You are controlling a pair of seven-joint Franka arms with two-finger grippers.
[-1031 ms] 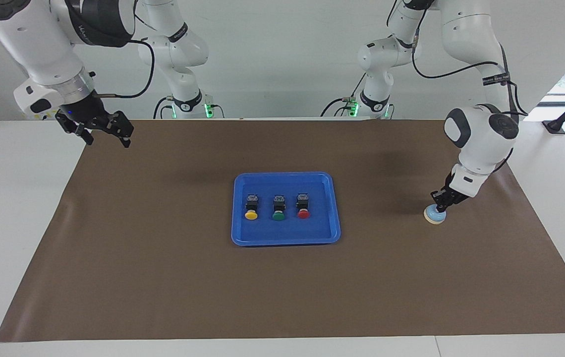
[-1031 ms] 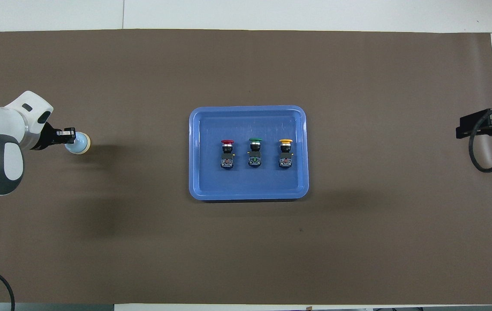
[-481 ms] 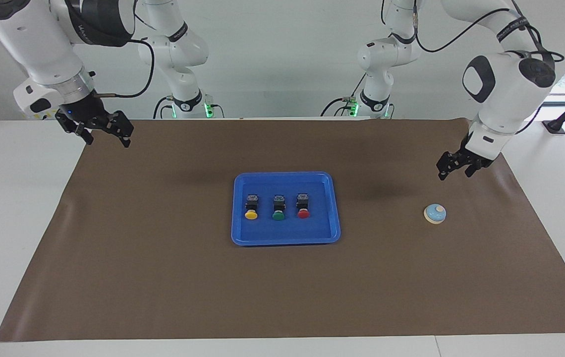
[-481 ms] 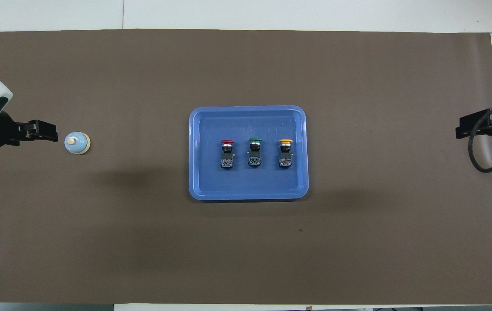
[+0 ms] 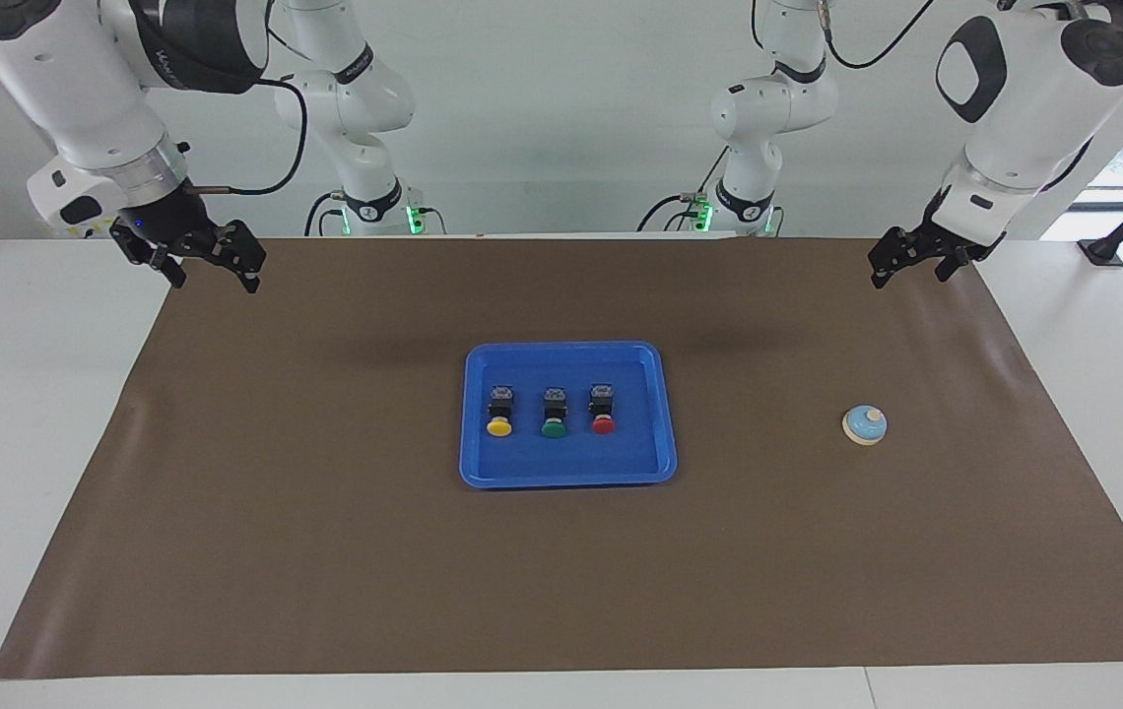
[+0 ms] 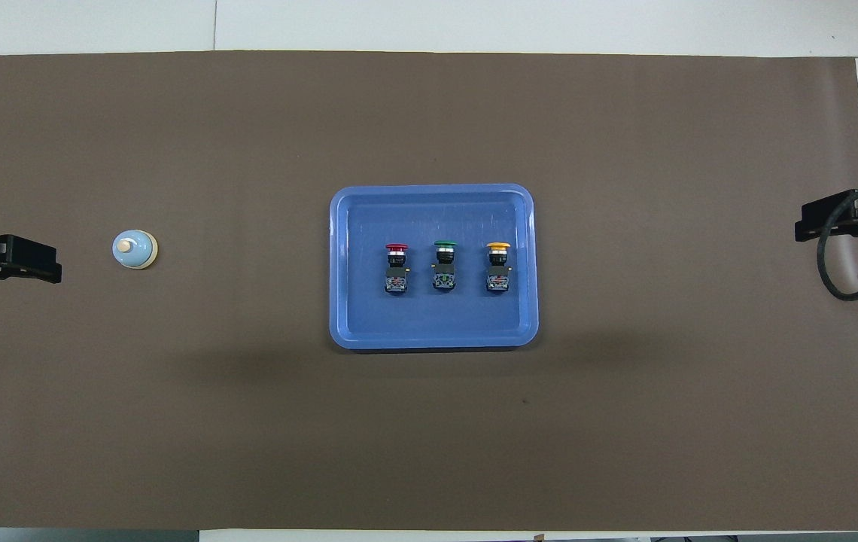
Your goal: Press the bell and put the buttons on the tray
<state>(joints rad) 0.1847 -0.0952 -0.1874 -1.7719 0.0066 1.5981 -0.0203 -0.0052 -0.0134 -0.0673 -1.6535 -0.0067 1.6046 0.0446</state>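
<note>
The light-blue bell (image 5: pixel 865 424) (image 6: pixel 134 249) stands alone on the brown mat toward the left arm's end. My left gripper (image 5: pixel 908 274) (image 6: pixel 53 263) hangs open and empty in the air over the middle of the mat's edge at the left arm's end, well apart from the bell. The blue tray (image 5: pixel 571 461) (image 6: pixel 436 320) lies mid-table and holds three buttons in a row: yellow (image 5: pixel 499 414) (image 6: pixel 498 266), green (image 5: pixel 554 414) (image 6: pixel 444 265) and red (image 5: pixel 603 412) (image 6: pixel 397 267). My right gripper (image 5: pixel 215 281) (image 6: pixel 801 226) waits open and empty over the middle of the mat's edge at the right arm's end.
A brown mat (image 5: pixel 325 551) covers most of the white table (image 5: pixel 30 414), with bare white strips along the ends. A black cable (image 6: pixel 843 278) loops below the right gripper in the overhead view.
The left gripper was shut, pressing down on the bell; it has lifted off, opened, and drawn up and back toward its base. Bell, tray, buttons and right arm have stayed put.
</note>
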